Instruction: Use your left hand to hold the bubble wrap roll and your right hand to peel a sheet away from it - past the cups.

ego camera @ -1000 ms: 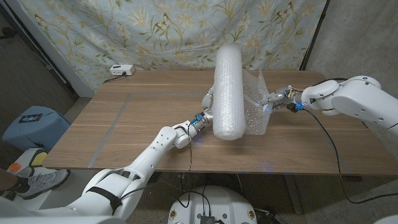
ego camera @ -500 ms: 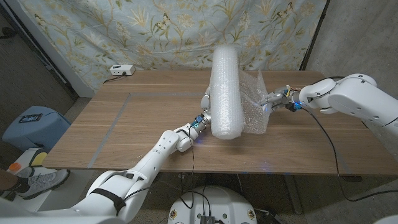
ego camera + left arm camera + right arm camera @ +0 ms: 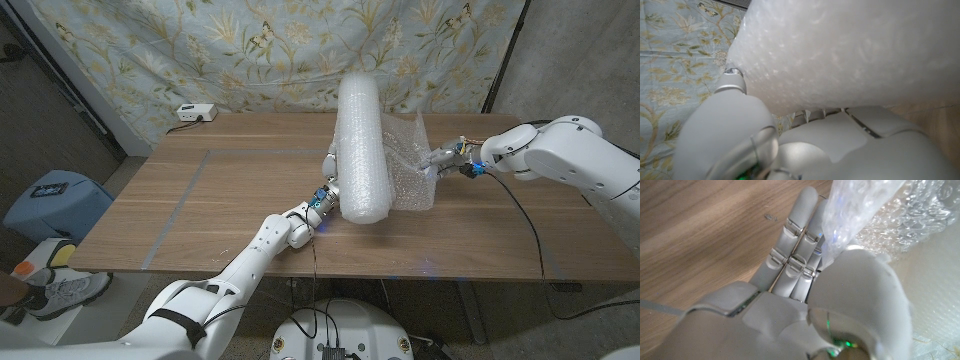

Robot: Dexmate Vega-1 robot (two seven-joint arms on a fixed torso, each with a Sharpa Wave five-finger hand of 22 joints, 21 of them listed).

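1. The bubble wrap roll [image 3: 361, 150], a thick white cylinder of translucent plastic, is held lengthwise at the centre of the head view above a brown wooden desk [image 3: 230, 200].
2. Behind the desk hangs a pale blue floral cloth [image 3: 250, 45]; a small white box [image 3: 197, 113] sits at the desk's upper left.
3. The left hand [image 3: 331, 175] presses against the roll's left side, its fingers mostly open.
4. A clear, crinkled sheet [image 3: 412, 165] spreads from the roll's right side.
5. The right hand [image 3: 443, 158] pinches the sheet's edge, fingers [image 3: 795, 255] straight and together.
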